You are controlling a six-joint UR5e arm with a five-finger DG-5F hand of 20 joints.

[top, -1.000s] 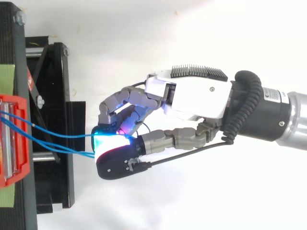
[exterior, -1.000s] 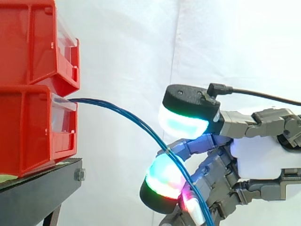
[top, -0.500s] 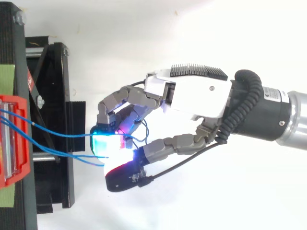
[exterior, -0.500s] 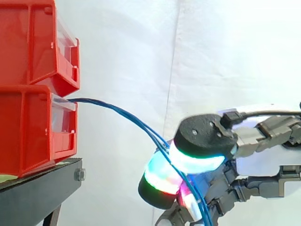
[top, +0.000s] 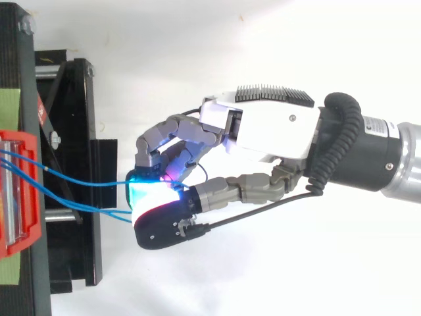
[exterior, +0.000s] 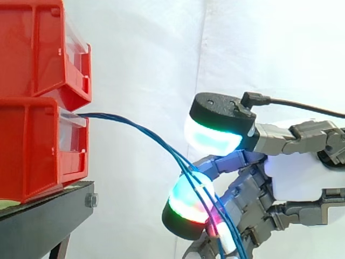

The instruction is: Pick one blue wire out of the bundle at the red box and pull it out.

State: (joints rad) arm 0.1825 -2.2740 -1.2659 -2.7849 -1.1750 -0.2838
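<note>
Side view: blue wires (exterior: 143,132) leave the red box (exterior: 32,151) front, crossing the hand (exterior: 296,178); grasp unclear.

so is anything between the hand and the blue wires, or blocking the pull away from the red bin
Nothing visible. The blue wires run free from the lower red bin to the hand and already lie against it; nothing crosses the pull path.

Black stand (exterior: 46,216) — two stacked red bins (exterior: 35,154) atop.
</note>
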